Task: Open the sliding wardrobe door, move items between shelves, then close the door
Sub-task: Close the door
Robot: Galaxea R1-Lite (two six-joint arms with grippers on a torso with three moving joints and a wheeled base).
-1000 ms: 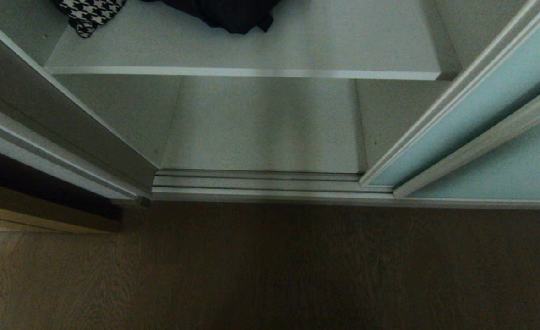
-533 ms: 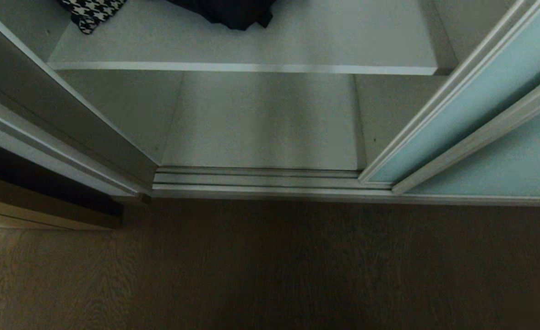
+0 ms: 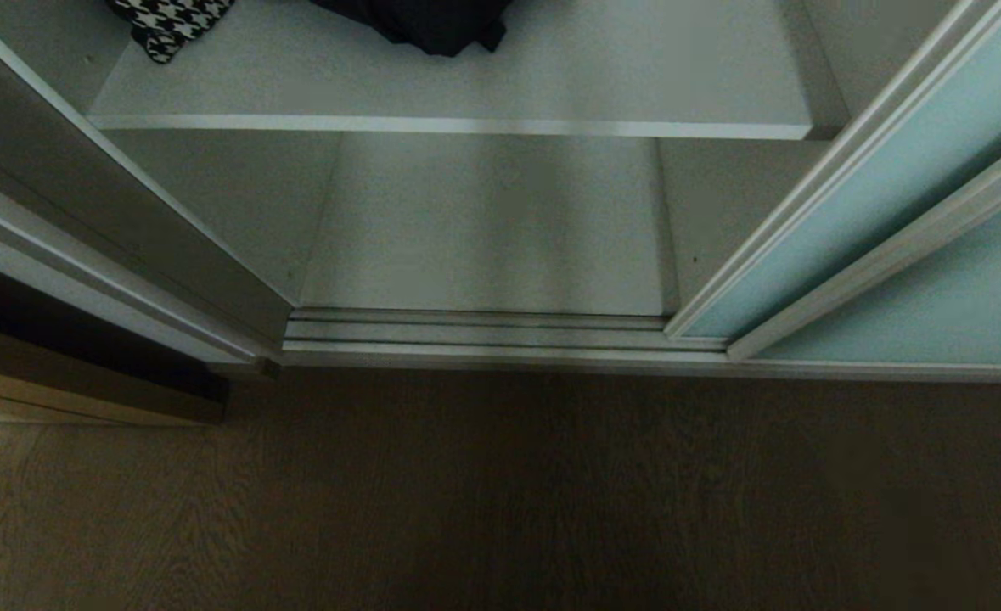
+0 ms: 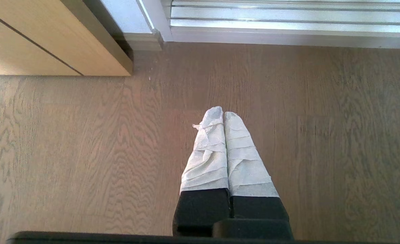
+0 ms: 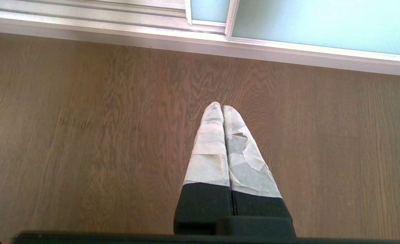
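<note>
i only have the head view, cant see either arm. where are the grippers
Observer: The left gripper points down over the wood floor, fingers pressed together, holding nothing.
Operator: and the right one
Observer: The right gripper is the same: shut and empty above the floor, short of the silver bottom track.
Operator: is anything near the left one
Observer: A beige wooden cabinet front stands beside the wardrobe's corner, ahead of the left gripper and apart from it.
Operator: how close is the door to the right one
Observer: The sliding wardrobe door sits on its track ahead of the right gripper, with bare floor between them.
</note>
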